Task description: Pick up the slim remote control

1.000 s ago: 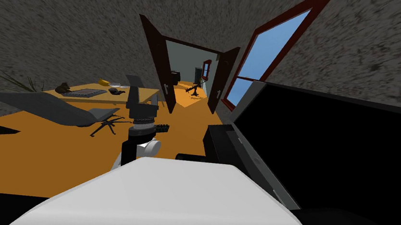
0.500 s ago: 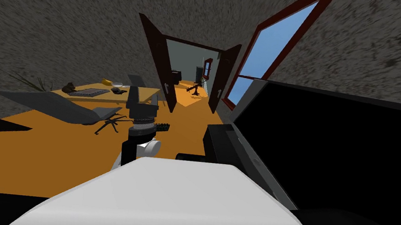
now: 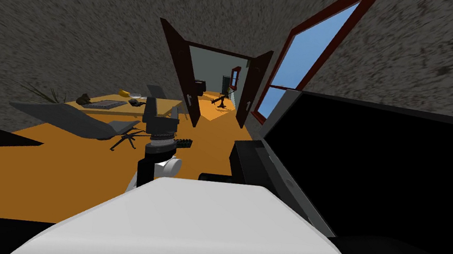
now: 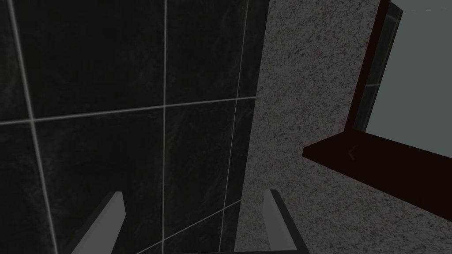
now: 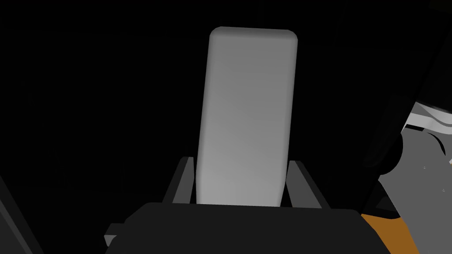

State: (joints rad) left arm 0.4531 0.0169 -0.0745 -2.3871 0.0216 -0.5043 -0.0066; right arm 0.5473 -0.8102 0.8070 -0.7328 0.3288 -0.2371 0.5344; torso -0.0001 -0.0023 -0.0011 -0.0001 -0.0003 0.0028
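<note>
Right gripper (image 5: 242, 161) pinching the remote (image 5: 247, 110): its two fingers (image 5: 183, 181) press the long sides of a plain light grey slab with rounded corners, which starts at the dark gripper body and runs out well past the fingertips. The remote lies in line with the gripper, tilted slightly off its axis. Black surrounds it on nearly every side, so what lies under or behind it cannot be told. A sliver of orange floor (image 5: 388, 229) shows at one corner beside the gripper body.

Left gripper (image 4: 194, 194) spread wide, with nothing between its blades. In the head view the left arm (image 3: 153, 151) stands raised just ahead of the chest, the gripper pointing upward.

To the robot's right, close by, a large black panel (image 3: 378, 170) with a grey edge takes up much of the head view. Above and beyond it, a red-framed window (image 3: 306, 51) shows blue. Farther ahead, two dark doors (image 3: 180, 73) stand open onto a second room with the same orange floor (image 3: 50, 165). To the left of the doors a pale wooden desk (image 3: 162, 106) carries several small items, among them a flat grey one and a yellow one, too small to name. A grey chair (image 3: 83, 123) on a dark star base sits near the desk, between it and the robot. Speckled grey wall (image 3: 43, 11) rises behind both
</note>
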